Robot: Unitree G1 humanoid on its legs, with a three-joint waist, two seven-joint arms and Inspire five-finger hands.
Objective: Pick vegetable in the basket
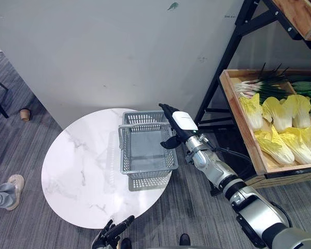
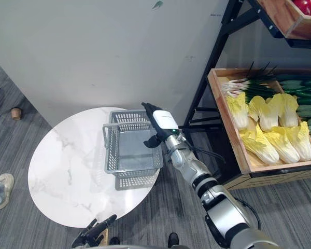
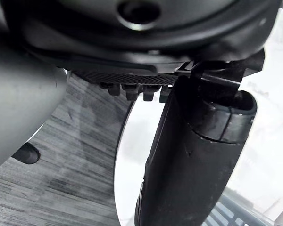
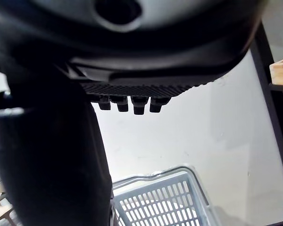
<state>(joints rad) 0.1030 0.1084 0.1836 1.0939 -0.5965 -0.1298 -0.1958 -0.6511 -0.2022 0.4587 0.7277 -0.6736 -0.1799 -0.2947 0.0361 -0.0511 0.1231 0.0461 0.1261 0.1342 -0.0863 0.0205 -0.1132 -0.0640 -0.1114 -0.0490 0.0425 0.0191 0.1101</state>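
Yellow-green cabbages (image 1: 278,148) in wooden crate (image 1: 230,97), well right of right hand (image 1: 180,123), fingers (image 1: 165,108) straight, above grey plastic basket (image 1: 126,155); left hand (image 1: 112,234) farther, relaxed.

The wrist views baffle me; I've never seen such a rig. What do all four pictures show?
It is a humanoid robot with two arms and dark fingered hands. Two pictures come from cameras in its head, looking down; two from its wrists, so each hand looms close. A round white table carries an empty grey basket. The right hand, open and empty, is at the basket's right side; the left hand, open, is by the table's near edge. Cabbages lie in a wooden crate to the right.
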